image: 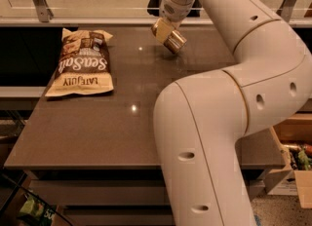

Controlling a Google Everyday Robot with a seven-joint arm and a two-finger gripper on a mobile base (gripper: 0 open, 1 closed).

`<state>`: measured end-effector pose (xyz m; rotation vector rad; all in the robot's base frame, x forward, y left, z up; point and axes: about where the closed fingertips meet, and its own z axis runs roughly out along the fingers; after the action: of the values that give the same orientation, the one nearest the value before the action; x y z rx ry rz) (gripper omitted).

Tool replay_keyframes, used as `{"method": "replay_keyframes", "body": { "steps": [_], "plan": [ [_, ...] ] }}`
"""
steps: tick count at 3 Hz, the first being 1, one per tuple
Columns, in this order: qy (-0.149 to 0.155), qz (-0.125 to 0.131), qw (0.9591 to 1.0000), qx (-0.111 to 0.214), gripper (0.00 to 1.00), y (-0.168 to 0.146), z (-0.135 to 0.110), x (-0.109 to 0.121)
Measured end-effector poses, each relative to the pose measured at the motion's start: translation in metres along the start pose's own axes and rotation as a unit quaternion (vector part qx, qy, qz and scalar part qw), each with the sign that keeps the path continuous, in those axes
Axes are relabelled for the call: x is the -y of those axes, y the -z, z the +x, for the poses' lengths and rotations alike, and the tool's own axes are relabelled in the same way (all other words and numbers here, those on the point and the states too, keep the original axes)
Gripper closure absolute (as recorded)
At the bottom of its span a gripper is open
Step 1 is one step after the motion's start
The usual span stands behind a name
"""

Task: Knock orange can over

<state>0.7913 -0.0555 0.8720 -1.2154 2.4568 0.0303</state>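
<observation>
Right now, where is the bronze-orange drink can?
In the camera view, the small bronze-orange drink can is tilted at the far side of the brown table, right of the tan chip bag, held in the gripper.

Pincer (164, 29) at far end of table (97, 122), partly hidden by orange can (172, 40); arm (229, 122) cut off btm.
</observation>
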Motion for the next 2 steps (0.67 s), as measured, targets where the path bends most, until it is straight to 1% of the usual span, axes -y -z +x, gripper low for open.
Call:
{"method": "replay_keyframes", "body": {
  "steps": [2],
  "plan": [
    [0.016,-0.024,0.9995,-0.013,1.00,-0.020,-0.004,-0.009]
  ]
}}
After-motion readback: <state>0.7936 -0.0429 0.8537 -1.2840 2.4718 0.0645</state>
